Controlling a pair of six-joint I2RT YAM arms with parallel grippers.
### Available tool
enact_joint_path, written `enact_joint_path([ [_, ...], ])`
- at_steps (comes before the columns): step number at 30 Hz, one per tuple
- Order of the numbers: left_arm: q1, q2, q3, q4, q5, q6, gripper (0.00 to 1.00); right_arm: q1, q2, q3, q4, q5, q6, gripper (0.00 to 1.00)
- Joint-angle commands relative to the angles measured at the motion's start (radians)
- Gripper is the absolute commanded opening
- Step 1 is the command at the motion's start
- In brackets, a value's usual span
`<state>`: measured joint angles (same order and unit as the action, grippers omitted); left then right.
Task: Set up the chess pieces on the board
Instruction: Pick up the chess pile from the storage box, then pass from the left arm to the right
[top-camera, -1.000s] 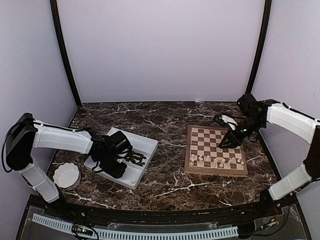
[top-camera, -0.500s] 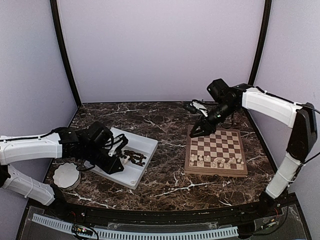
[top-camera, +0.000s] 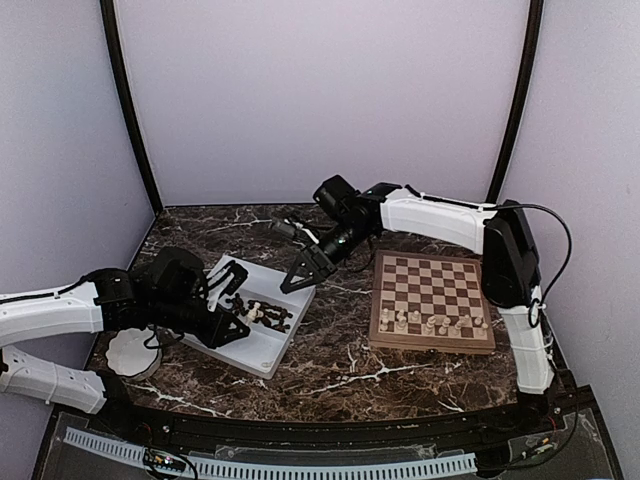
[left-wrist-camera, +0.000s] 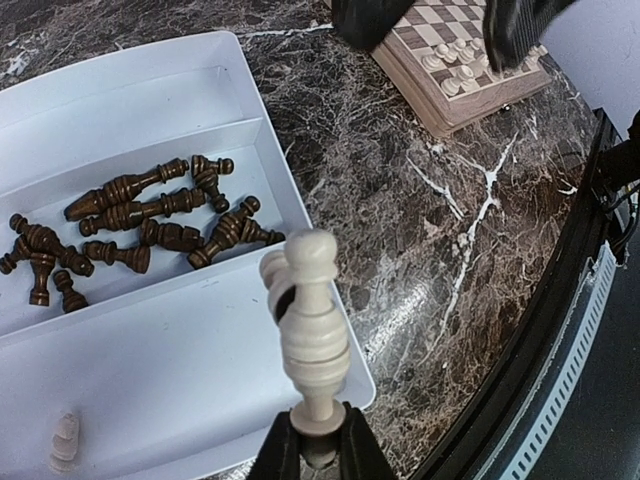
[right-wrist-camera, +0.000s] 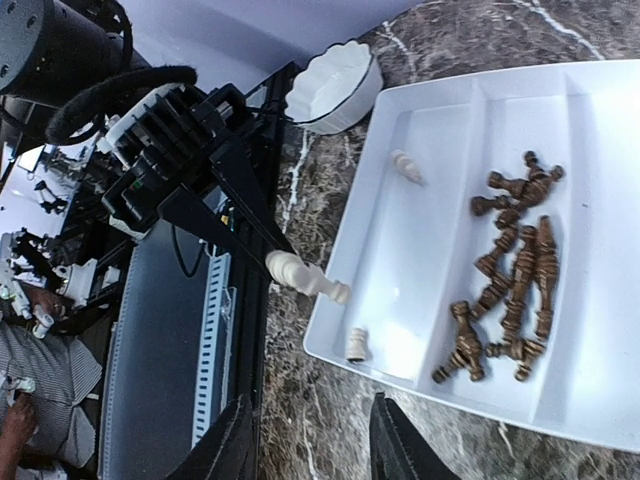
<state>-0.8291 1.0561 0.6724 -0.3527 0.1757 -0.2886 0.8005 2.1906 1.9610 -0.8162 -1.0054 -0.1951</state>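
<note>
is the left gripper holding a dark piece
No, the left gripper is shut on a pale piece; the dark pieces lie in the tray.

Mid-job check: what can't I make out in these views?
Held pale piece: top view, only small at the left gripper's fingertips.
Placed pieces on the board: kinds too small from the top; left wrist view catches only a corner.
Loose pale piece in the tray: too small and blurred to name.
</note>
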Motion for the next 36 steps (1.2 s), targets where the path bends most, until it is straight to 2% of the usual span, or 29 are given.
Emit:
enact_joint_path([
  [1, -0.005, -0.018, -0.009, 0.042, 0.010, 0.002, 0.09, 0.064, 0.057, 0.060, 0.047, -0.124, 0.101, 0.43],
  [9, -0.005, -0.014, -0.019, 0.053, 0.041, -0.001, 0.09, 0.104, 0.106, 0.066, 0.101, -0.164, 0.158, 0.43],
  [15, -0.006, -0.016, -0.031, 0.049, 0.053, -0.007, 0.09, 0.120, 0.144, 0.103, 0.113, -0.183, 0.171, 0.38],
  [36, -0.007, -0.035, -0.025, -0.012, 0.055, -0.034, 0.09, 0.098, 0.189, 0.139, 0.127, -0.070, 0.195, 0.37],
])
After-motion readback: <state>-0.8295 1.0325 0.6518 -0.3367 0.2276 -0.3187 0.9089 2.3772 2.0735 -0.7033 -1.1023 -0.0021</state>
